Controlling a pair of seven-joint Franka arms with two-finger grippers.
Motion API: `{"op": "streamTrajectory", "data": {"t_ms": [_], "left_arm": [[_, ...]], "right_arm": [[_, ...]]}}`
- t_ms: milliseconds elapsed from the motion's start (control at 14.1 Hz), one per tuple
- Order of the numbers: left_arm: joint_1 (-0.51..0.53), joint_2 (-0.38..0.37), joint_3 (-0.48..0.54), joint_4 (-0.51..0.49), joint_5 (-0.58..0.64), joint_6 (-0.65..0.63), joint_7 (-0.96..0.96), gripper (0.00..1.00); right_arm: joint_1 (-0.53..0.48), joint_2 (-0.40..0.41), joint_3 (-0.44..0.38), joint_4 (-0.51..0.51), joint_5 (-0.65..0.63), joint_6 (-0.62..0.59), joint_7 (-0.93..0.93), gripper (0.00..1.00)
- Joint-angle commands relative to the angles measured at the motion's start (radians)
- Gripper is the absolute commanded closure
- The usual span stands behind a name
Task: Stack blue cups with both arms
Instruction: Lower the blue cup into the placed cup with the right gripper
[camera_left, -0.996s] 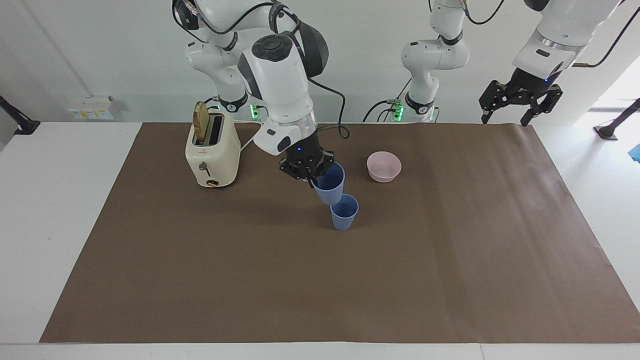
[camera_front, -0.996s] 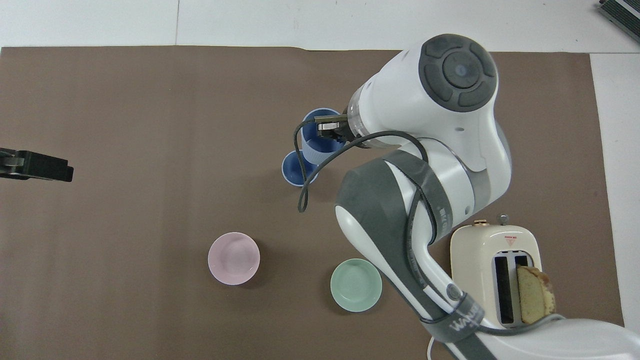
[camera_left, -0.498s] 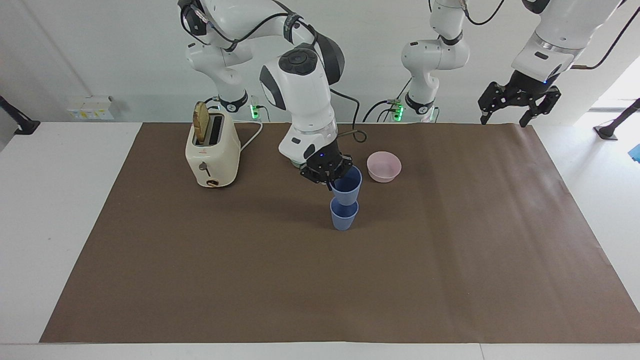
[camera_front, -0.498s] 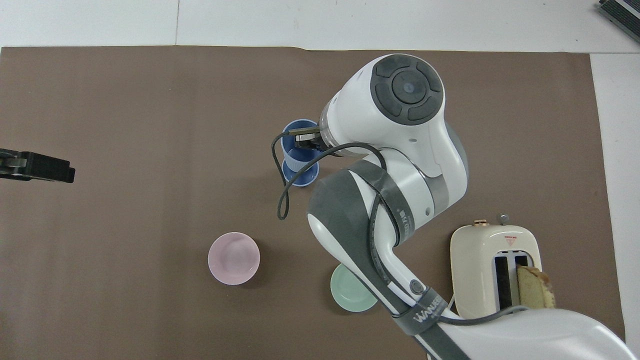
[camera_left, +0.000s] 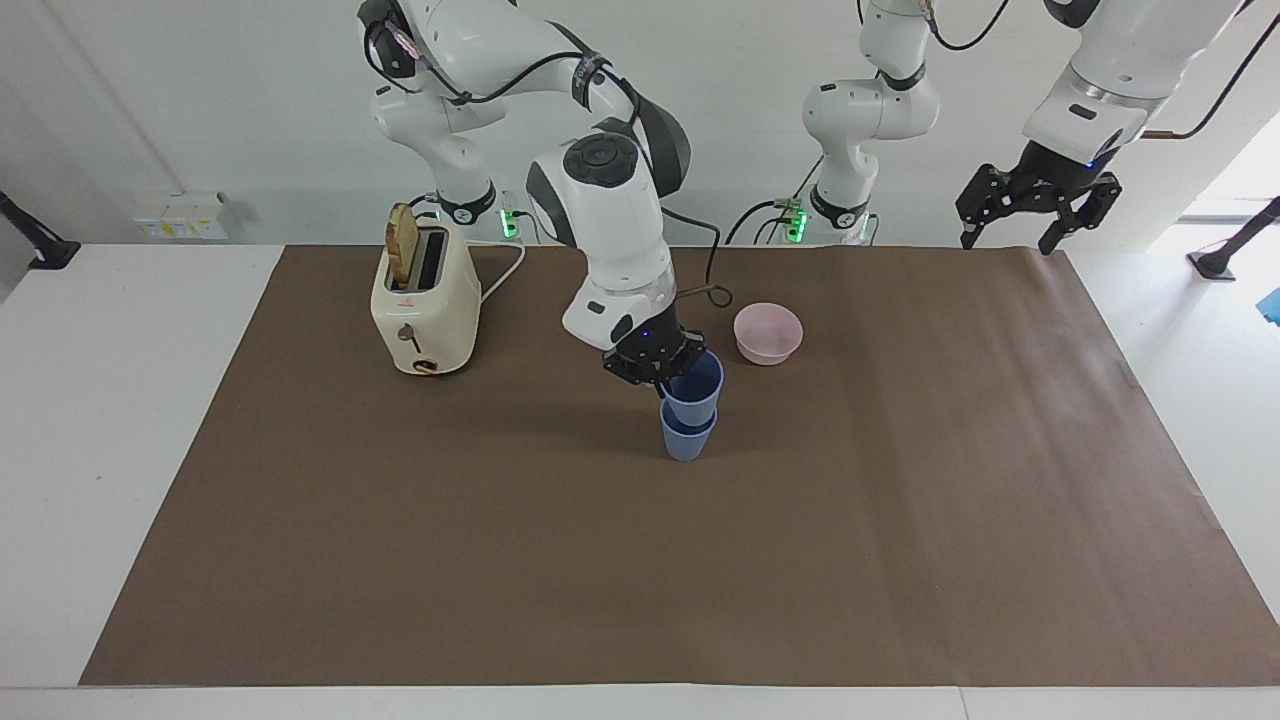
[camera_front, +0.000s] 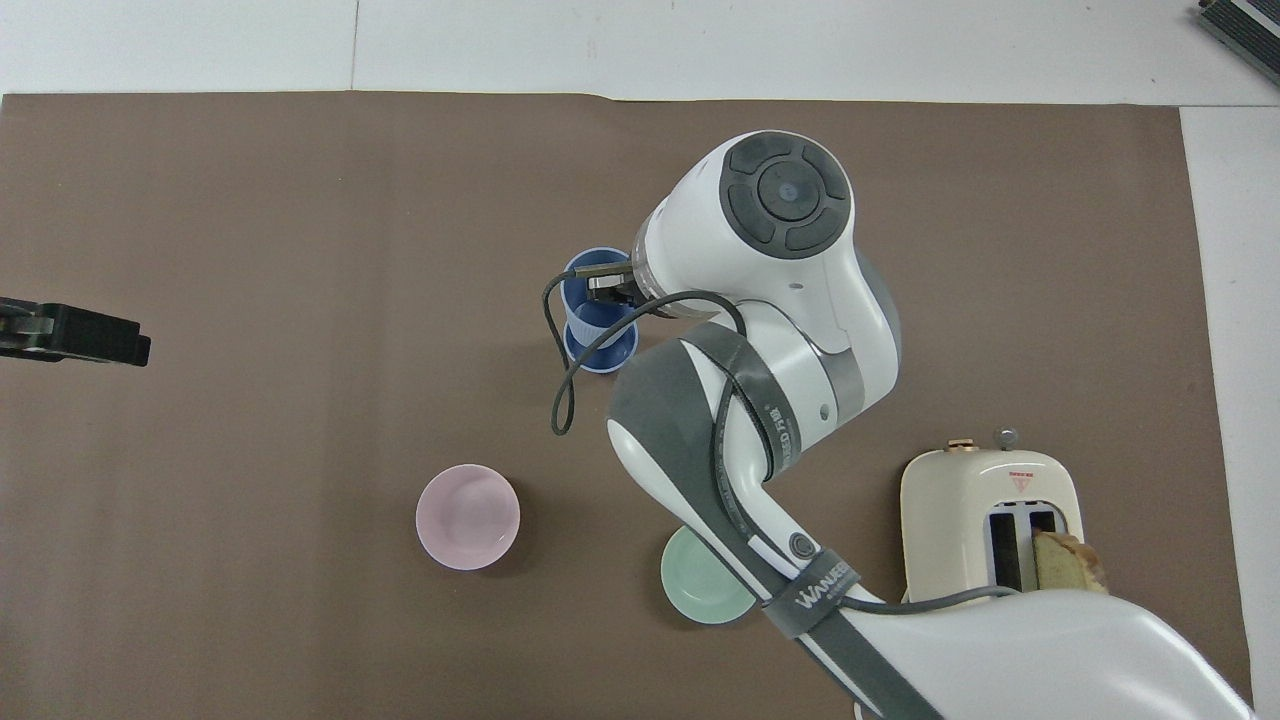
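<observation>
Over the brown paper mat (camera_left: 900, 520), right end effector (camera_left: 660, 372) pinching the rim of a matte tapered blue cup (camera_left: 693, 388), held above its twin (camera_left: 686, 438).

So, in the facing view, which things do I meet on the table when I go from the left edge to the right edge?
Toaster → right gripper holding the upper blue cup over the lower blue cup → pink bowl → left gripper, raised.

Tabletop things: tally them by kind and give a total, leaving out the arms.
Blue cups: 2, upper cup held above lower cup
Bowls: 2, pink bowl, green bowl
Toaster: 1
Bread slice: 1, in the toaster
Total: 6
</observation>
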Motion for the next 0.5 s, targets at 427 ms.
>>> {"op": "streamTrajectory", "data": {"t_ms": [427], "left_arm": [[0.012, -0.022, -0.008, -0.027, -0.012, -0.002, -0.005, 0.0]], "right_arm": [[-0.006, 0.017, 0.009, -0.046, -0.042, 0.052, 0.004, 1.0]]}}
